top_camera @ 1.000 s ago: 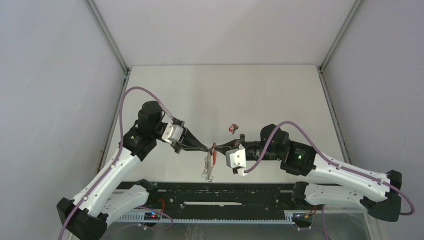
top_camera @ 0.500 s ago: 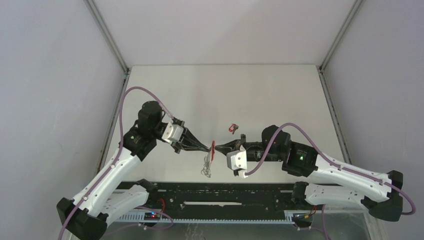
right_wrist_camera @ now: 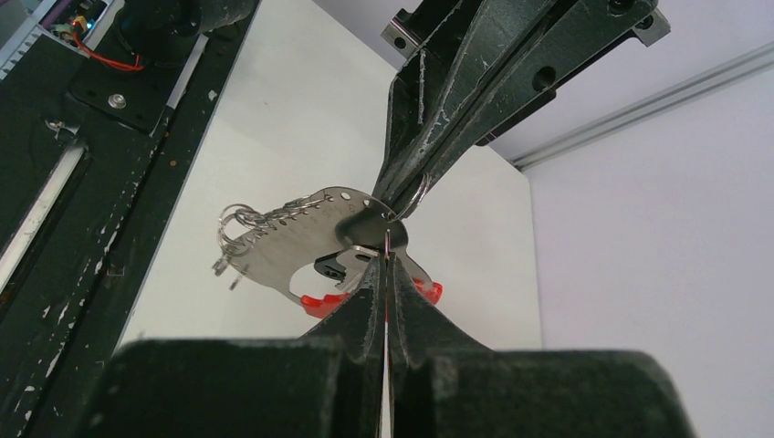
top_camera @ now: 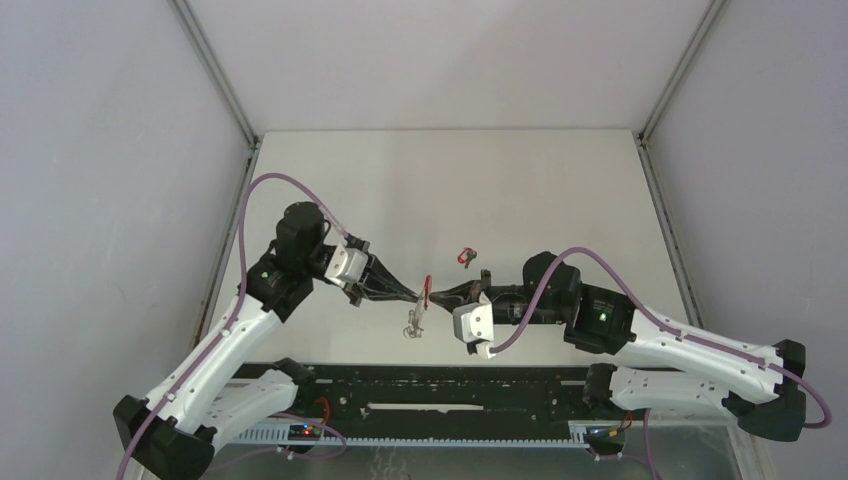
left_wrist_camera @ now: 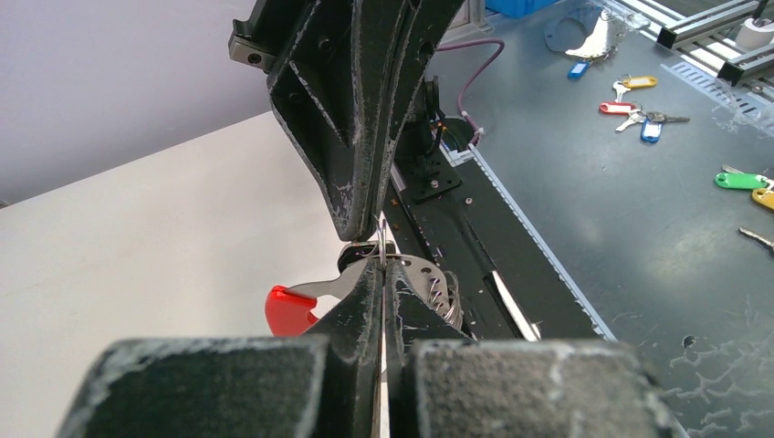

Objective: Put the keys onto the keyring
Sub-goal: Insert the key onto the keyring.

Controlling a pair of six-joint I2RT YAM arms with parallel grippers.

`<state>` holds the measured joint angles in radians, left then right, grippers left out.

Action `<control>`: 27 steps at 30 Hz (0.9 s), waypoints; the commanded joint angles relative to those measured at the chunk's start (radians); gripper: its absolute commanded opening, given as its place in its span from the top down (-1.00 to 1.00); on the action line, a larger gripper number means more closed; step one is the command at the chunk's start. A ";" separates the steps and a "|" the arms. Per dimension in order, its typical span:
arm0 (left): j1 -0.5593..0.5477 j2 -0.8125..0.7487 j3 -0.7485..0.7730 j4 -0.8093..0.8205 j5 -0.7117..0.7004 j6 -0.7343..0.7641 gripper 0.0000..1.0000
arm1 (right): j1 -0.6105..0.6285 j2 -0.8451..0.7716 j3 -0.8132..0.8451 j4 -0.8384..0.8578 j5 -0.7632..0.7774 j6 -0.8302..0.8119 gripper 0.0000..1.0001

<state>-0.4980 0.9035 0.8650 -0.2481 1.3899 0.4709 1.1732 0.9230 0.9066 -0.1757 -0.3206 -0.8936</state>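
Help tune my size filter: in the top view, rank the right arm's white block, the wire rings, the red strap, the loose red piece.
1. white block
2. wire rings
3. red strap and loose red piece: both tiny, about alike; the strap is held nearer the camera, so unranked.

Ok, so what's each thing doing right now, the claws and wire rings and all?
left gripper, shut, pinching the keyring.
right gripper, shut, pinching the keyring too.
keyring, held up between both grippers' tips.
small wire rings, dangling in a bunch under the grippers.
red strap, hanging beside the wire rings.
small red thing, lying loose, away from both grippers.
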 commanded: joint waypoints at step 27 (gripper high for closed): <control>0.002 0.001 0.014 0.024 -0.045 0.005 1.00 | -0.016 -0.003 0.048 0.060 0.034 0.034 1.00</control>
<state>-0.4980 0.9089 0.8650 -0.2478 1.3518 0.4709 1.1648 0.9237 0.9070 -0.1669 -0.2943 -0.8822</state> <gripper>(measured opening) 0.007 0.006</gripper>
